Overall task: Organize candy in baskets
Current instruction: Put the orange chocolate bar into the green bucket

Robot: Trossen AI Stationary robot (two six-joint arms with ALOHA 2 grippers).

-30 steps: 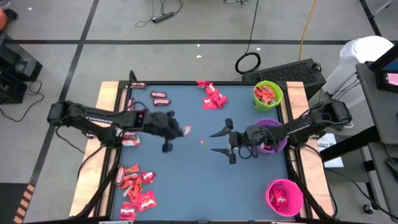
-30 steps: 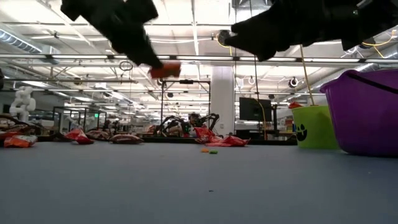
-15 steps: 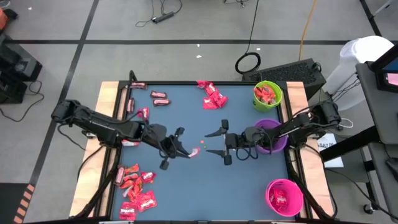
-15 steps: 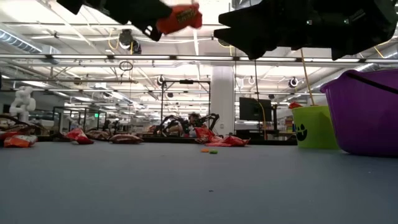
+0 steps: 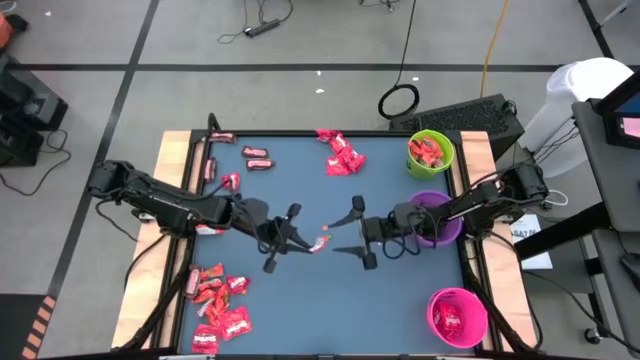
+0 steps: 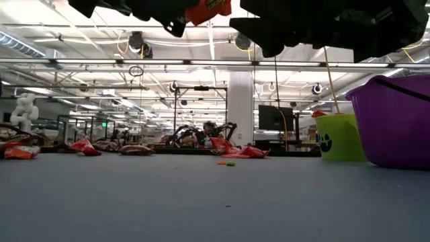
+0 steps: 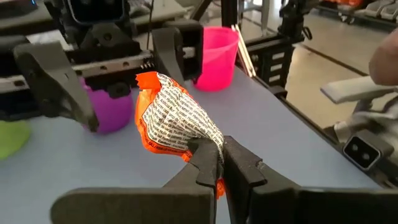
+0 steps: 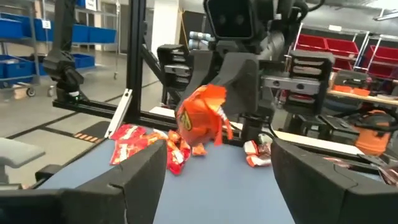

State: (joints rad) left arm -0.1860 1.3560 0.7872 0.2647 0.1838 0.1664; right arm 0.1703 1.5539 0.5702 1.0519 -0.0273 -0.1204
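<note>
On the tabletop, the work in hand looks like a handover in mid-air at the centre of the frame. Three baskets stand down the right side: the green basket at upper right holds some candy, the purple basket sits just behind the right arm's wrist, and the pink basket at lower right also holds a few. Loose candy lies in a heap at lower left and in a smaller pile at top centre.

The left gripper is clamped tight on one orange wrapped candy, held above the surface. Facing it, just to the right, the right gripper stands spread wide and empty, its fingers either side of the offered candy.

The next move probably calls for the right gripper to close on the wrapper's free end before the left lets go.
</note>
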